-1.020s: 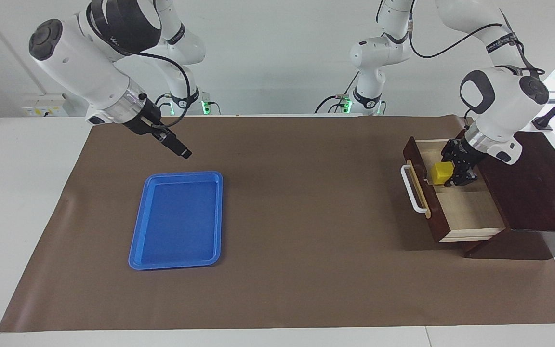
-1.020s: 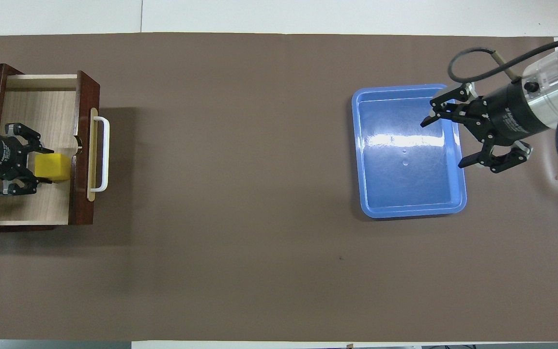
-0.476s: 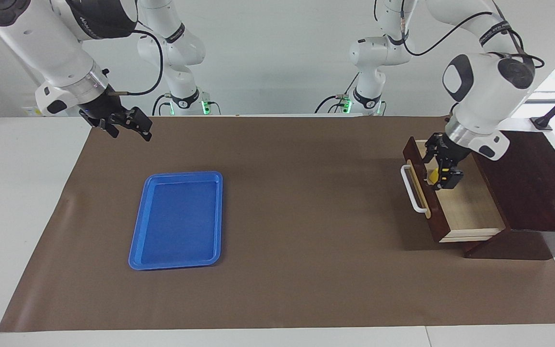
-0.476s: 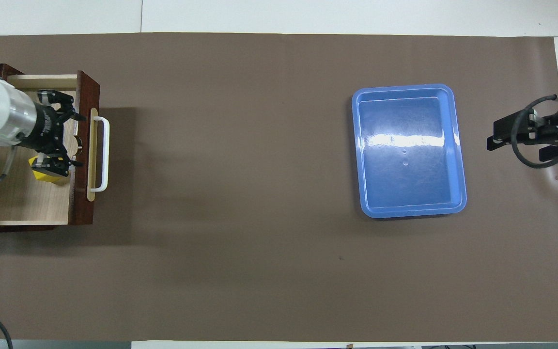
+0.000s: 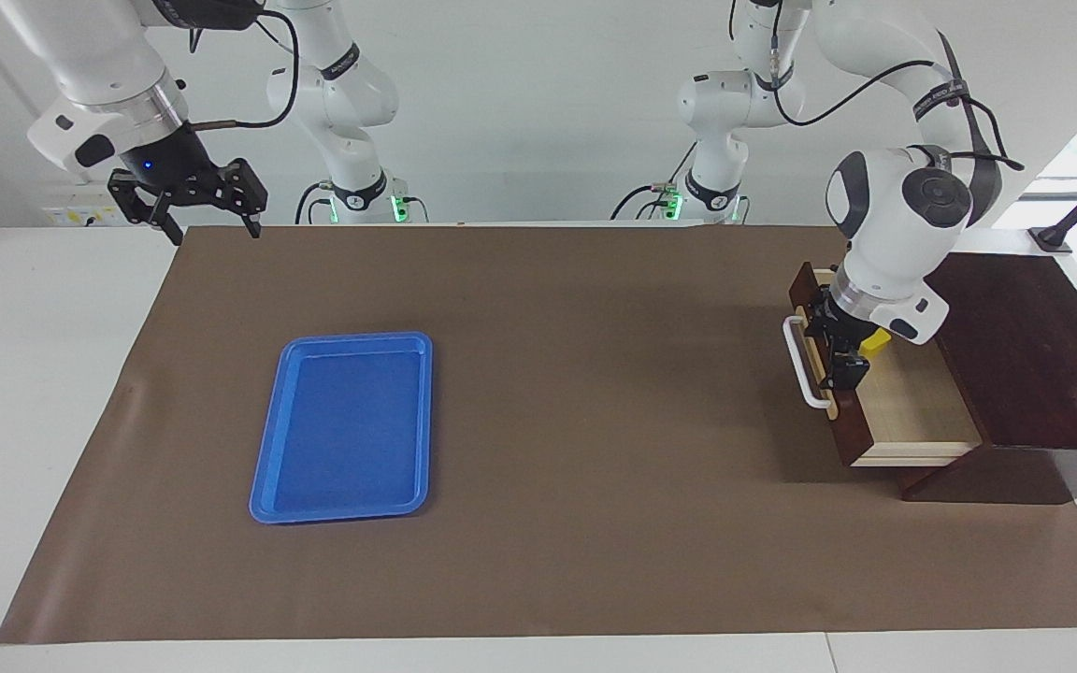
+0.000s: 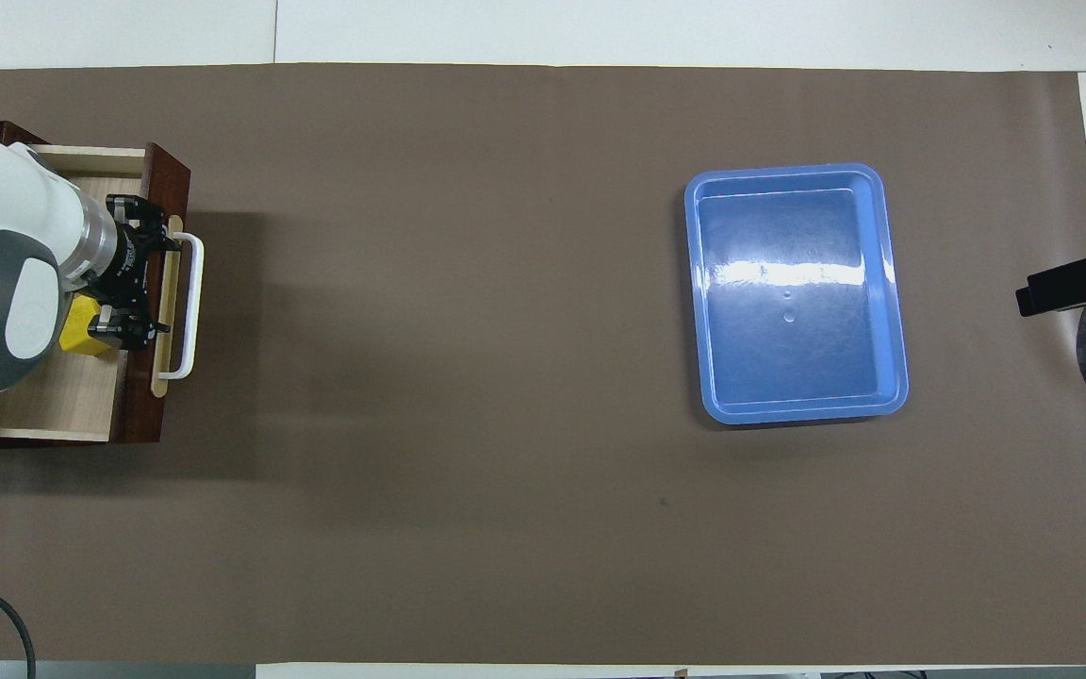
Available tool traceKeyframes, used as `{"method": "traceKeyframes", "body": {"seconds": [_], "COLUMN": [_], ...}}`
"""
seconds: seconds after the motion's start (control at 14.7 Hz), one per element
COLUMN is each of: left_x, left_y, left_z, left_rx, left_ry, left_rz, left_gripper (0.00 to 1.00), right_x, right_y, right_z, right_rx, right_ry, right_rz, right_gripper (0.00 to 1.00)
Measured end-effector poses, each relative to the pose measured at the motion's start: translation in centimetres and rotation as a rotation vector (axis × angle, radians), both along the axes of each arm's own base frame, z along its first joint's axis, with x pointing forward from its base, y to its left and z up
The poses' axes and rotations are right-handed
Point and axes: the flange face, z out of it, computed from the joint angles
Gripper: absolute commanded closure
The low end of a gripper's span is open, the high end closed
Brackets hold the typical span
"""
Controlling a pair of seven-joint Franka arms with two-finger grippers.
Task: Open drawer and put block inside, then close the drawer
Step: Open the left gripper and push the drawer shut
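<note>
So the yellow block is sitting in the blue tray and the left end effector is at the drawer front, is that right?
Not quite. The block lies inside the open drawer, not in the blue tray, as the overhead view shows. The left end effector is indeed at the drawer front, by its handle.

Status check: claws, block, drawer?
Left claw open at drawer front. Right claw open, waiting. Yellow block inside open drawer. Nothing obstructing.
</note>
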Motion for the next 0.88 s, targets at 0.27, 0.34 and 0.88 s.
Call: {"method": "traceKeyframes", "body": {"seconds": [0.27, 0.34, 0.88], "left_x": [0.3, 0.4, 0.4], "left_y": [4.8, 7.1, 11.5], "left_z": [0.3, 0.4, 1.4], "left_rx": [0.023, 0.028, 0.034], "left_ry": [-0.012, -0.022, -0.032], "left_rz": [0.001, 0.016, -0.063], "left_gripper": [0.0, 0.0, 0.0], "right_x": [0.9, 0.9, 1.1], "right_y": [-0.6, -0.7, -0.8], "right_z": [-1.0, -1.5, -4.4], "right_rx": [-0.003, -0.003, 0.002], "right_ry": [-0.058, -0.049, 0.038], "right_rz": [0.039, 0.034, -0.016], "right_gripper": [0.0, 0.0, 0.0]}}
